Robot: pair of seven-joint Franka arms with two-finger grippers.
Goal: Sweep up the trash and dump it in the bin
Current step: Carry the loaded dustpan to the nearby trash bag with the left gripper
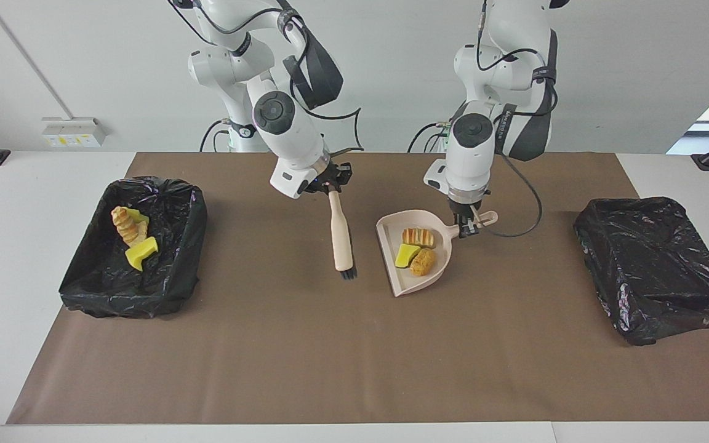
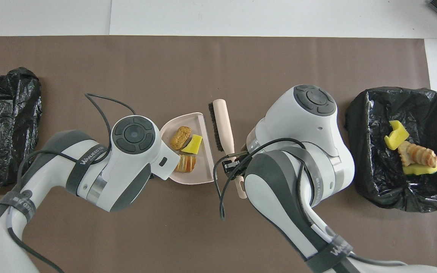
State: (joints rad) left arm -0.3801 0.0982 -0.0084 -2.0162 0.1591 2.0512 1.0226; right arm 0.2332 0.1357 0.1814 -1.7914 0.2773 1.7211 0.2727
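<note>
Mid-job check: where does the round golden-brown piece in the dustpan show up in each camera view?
Facing view: the round golden-brown piece lies in the pink dustpan, at centre, just right of the yellow piece.
Overhead view: the same piece is left of centre, just left of the yellow piece.
Shared landmark: the brush beside the dustpan's open edge, in the right gripper.

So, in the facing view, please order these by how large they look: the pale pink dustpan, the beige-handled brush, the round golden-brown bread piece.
1. Pale pink dustpan, largest.
2. Beige-handled brush: about as long, much narrower.
3. Round golden-brown bread piece, in the dustpan, smallest.
</note>
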